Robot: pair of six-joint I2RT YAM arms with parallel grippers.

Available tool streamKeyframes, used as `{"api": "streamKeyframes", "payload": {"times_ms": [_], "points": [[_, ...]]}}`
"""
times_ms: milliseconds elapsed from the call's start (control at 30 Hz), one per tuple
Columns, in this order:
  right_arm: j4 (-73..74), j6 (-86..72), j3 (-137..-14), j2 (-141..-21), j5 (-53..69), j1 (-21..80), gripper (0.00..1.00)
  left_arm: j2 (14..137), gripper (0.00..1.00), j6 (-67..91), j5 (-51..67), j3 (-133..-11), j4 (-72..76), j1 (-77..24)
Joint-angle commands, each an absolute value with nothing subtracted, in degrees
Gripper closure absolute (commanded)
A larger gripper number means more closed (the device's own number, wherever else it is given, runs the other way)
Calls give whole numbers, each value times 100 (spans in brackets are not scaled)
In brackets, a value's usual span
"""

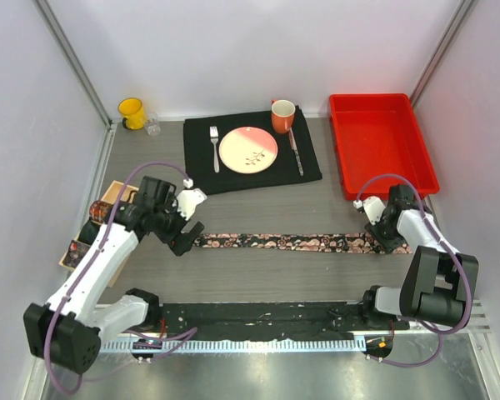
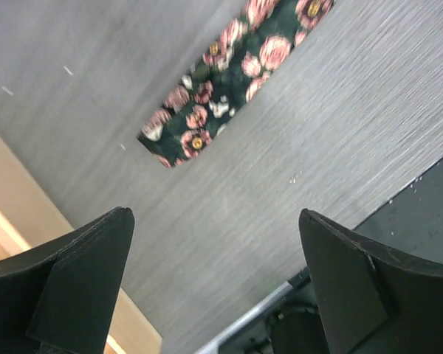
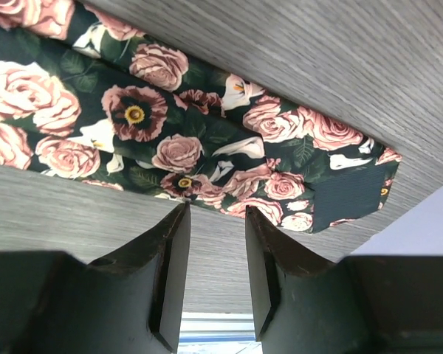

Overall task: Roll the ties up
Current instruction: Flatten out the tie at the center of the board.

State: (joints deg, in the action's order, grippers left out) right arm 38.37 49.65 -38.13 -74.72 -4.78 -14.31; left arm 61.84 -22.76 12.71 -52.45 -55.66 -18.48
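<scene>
One flowery tie (image 1: 283, 242) lay flat on the bench (image 1: 258, 271), not rolled yet; left claw (image 2: 215, 217) gaped wide, right claw (image 3: 217, 210) stood slightly apart, both empty

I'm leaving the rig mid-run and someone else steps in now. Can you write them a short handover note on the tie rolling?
Left gripper: wide open, empty, just short of the left end of the floral tie.
Right gripper: jaws narrowly apart, nothing between them, tips at the tie's right end.
Tie: flat, full length, stretched between the two arms.
Done: no rolling on this tie.
Left: roll it up. Dark items in the wooden box are partly hidden; unclear.
</scene>
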Motion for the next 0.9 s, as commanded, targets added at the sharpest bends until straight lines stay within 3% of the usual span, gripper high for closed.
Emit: {"api": "streamKeyframes", "payload": {"times_ms": [0, 300, 533, 867], "points": [[4120, 5080, -4375, -7286, -255, -1406, 60, 5809, 0, -2680, 1634, -5597, -5273, -1846], [5229, 5036, -5186, -7312, 624, -1433, 59, 6846, 0, -4728, 2768, -6188, -6065, -1863], [4958, 4975, -4852, -7769, 431, -1424, 59, 7426, 0, -5001, 1734, -5828, -5064, -2599], [4325, 4966, -4641, -8235, 26, -1433, 61, 8551, 0, -5062, 1486, -5581, -3860, -3427]]}}
